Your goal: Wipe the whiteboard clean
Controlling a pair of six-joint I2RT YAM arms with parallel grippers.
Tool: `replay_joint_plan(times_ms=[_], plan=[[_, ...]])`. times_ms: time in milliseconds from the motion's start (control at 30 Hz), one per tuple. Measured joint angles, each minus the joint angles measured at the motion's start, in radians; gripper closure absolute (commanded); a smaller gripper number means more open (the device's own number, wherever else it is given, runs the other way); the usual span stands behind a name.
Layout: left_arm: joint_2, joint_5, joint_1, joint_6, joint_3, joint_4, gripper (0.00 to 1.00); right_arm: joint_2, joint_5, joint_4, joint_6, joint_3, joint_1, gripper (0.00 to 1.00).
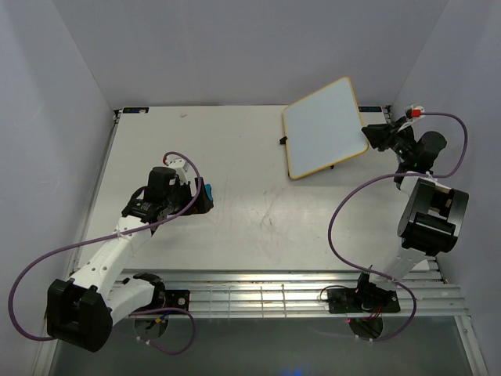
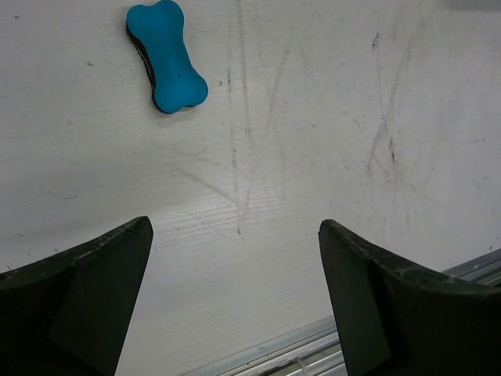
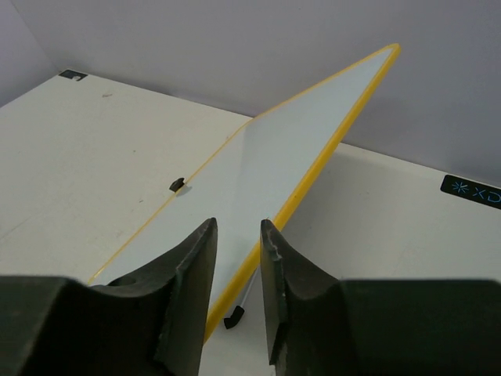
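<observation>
Right gripper [image 3: 236, 266]: fingers drawn close together, still closing and holding nothing; the yellow frame of the whiteboard [image 3: 266, 172] shows beyond the narrow gap between them.
Stand foot [image 3: 232, 319]: black-tipped wire under the frame, just beside the right fingers.
Left gripper [image 2: 235, 301]: released, fingers spread wide with nothing between them, bare table beneath.
Eraser [image 2: 167, 55]: blue, bone-shaped, lying flat just ahead of the left fingers and apart from them.
Whiteboard position: far right part of the table [image 1: 235, 149], tilted, with its far corner raised toward the back wall; the right gripper is near its right edge.
Whiteboard face: reads plain white in both views that show it.
Eraser to whiteboard: well apart.
Table surface: white, scuffed with faint grey streaks.
Cables [image 1: 344, 211]: purple, looping beside each arm.
</observation>
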Motion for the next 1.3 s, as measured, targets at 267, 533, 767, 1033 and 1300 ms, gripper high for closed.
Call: replay_joint_plan(times_ms=[267,533,767,1033,1300], plan=[[-0.009,0.001,0.0,0.0,0.0,0.0,0.02,-0.027,-0.004,-0.149,-0.071,0.042,0.0,0.56],[-0.009,0.007,0.0,0.0,0.0,0.0,0.02,-0.073,0.16,-0.524,-0.061,0.203,0.0,0.23],[-0.009,0.019,0.0,0.001,0.0,0.0,0.02,0.047,0.087,-0.912,0.054,0.639,0.002,0.23],[-0.009,0.026,0.0,0.004,-0.001,0.0,0.02,0.192,0.15,-1.27,0.024,0.712,0.033,0.35],[-0.009,0.032,0.0,0.008,-0.002,0.001,0.02,0.289,0.136,-1.399,0.003,0.765,0.069,0.55]])
